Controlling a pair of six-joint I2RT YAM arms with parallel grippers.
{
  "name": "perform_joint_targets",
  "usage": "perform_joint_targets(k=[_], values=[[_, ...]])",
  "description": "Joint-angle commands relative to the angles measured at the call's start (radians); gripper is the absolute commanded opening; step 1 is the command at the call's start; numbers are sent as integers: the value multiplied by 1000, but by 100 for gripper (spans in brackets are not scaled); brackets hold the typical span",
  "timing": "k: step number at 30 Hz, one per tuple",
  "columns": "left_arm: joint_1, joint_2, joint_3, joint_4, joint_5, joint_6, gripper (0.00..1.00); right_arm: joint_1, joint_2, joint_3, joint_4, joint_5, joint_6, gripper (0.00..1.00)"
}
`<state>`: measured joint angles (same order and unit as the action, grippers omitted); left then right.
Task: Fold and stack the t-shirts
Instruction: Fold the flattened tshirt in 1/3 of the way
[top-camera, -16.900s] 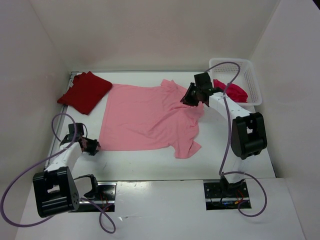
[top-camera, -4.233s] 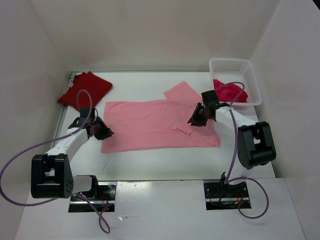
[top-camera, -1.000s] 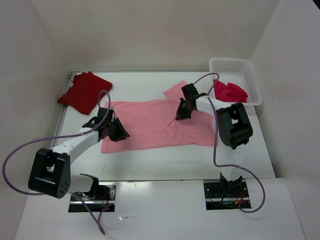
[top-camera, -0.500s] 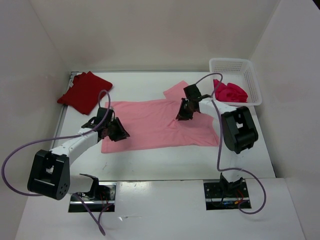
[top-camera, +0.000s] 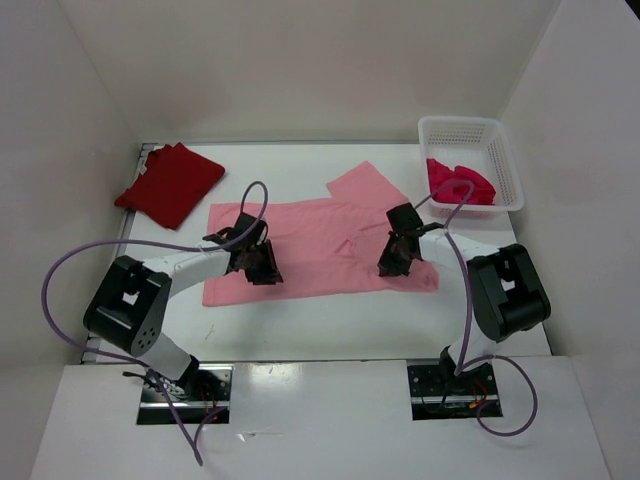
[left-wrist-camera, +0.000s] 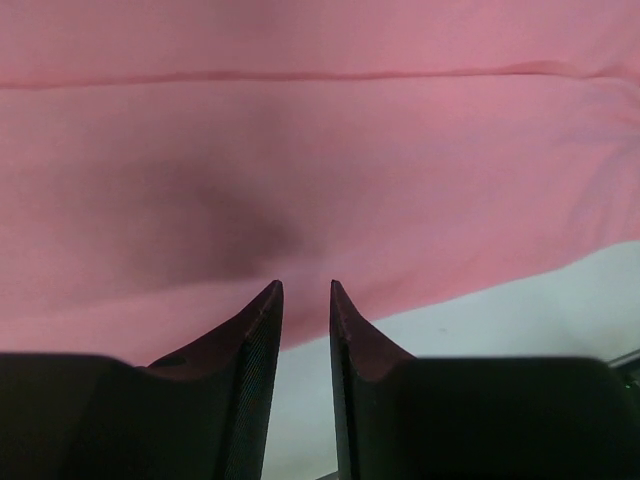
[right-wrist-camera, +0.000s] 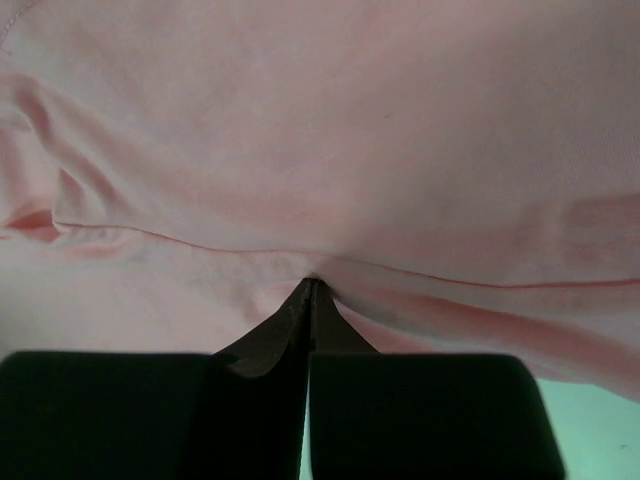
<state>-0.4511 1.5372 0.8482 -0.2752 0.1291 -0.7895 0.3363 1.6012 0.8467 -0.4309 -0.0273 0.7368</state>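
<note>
While both arms reach low over the light pink t-shirt (top-camera: 320, 245), which lies partly folded, the left gripper (top-camera: 266, 272) tilts down at its near hem, fingers (left-wrist-camera: 268, 310) slightly parted and gripping nothing. The right gripper (top-camera: 388, 266) is clenched on a crease near the shirt's right end. The dark red t-shirt (top-camera: 170, 185) lies beyond its left end, and the crimson t-shirt (top-camera: 460, 182) sits in the basket (top-camera: 505, 160) beyond its right.

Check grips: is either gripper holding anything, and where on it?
Right gripper is shut on the light pink t-shirt, pinching a seamed fold edge. Left gripper, slightly open over the shirt's near edge, holds nothing.
</note>
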Motion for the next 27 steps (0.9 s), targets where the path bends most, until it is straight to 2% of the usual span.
perform_joint_targets(k=[1, 9, 13, 18, 21, 24, 27], values=[[52, 31, -67, -7, 29, -11, 32, -20, 25, -11, -9, 82, 32, 0], [187, -123, -273, -85, 127, -60, 32, -29, -144, -139, -86, -11, 137, 0], [187, -147, -273, -139, 116, -85, 35, -29, -159, -161, -143, -86, 156, 0], [187, -185, -186, -238, 141, -63, 37, -29, -259, -187, -190, -129, 179, 0], [196, -223, -121, -286, 168, -8, 37, -48, -297, -128, -210, -140, 161, 2], [222, -223, 52, -268, 136, 50, 26, -69, -282, 4, -220, -160, 81, 4], [252, -116, 225, -202, -7, 111, 7, -69, -210, 130, -174, -160, -9, 1]])
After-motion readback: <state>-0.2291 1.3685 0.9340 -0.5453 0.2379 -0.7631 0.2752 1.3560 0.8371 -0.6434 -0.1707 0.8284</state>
